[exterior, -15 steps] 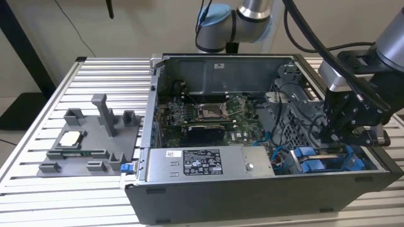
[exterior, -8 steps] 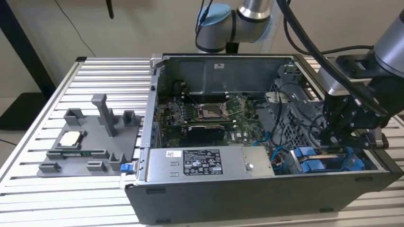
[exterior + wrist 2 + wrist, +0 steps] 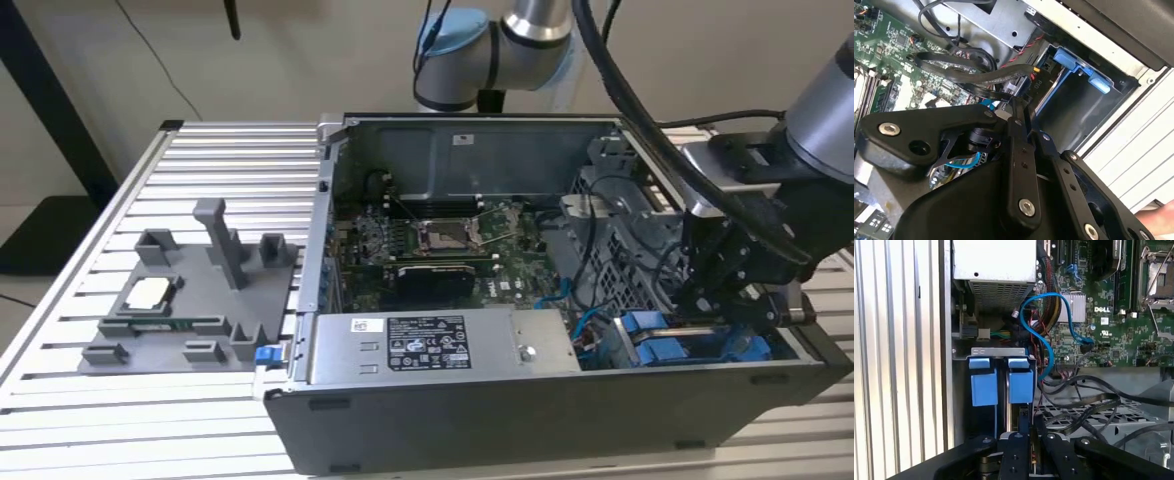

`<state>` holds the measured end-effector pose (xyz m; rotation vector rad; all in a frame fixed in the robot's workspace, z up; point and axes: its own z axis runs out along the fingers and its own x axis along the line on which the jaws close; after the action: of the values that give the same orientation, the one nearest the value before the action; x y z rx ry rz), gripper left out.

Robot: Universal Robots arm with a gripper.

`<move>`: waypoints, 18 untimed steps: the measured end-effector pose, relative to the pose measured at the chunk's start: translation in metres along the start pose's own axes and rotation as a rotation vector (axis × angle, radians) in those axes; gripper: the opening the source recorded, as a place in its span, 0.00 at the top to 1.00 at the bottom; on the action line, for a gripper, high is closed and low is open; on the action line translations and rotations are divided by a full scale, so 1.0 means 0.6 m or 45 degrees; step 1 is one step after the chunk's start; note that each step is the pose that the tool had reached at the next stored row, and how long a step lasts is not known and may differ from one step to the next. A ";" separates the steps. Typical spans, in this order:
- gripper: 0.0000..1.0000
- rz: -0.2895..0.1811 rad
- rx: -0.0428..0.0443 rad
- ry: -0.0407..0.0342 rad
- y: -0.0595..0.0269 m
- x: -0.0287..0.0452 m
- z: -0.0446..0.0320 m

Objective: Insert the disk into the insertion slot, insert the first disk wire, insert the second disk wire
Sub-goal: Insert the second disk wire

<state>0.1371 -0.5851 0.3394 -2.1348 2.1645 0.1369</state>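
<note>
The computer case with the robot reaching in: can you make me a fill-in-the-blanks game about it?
1. The gripper hangs over the case's ____ carriers, at the exterior view's right.
2. In the first wrist view, the looping cable is ____.
3. The tray beside the case is ____.
4. The power-supply box carries a ____ label.

Missing words: blue; blue; grey; white

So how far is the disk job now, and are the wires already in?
The disk, in its blue carrier, looks already seated in the insertion slot. The gripper is low in the case right at that bay, next to loose black cables. Whether either disk wire is plugged in cannot be seen, so both count as open.
</note>
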 end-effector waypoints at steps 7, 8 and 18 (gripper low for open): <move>0.84 0.003 -0.018 0.0011 -0.009 0.004 -0.011; 0.84 0.003 -0.018 0.0010 -0.009 0.005 -0.012; 0.84 0.002 -0.014 0.0012 -0.009 0.005 -0.008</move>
<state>0.1422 -0.5889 0.3438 -2.1393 2.1714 0.1484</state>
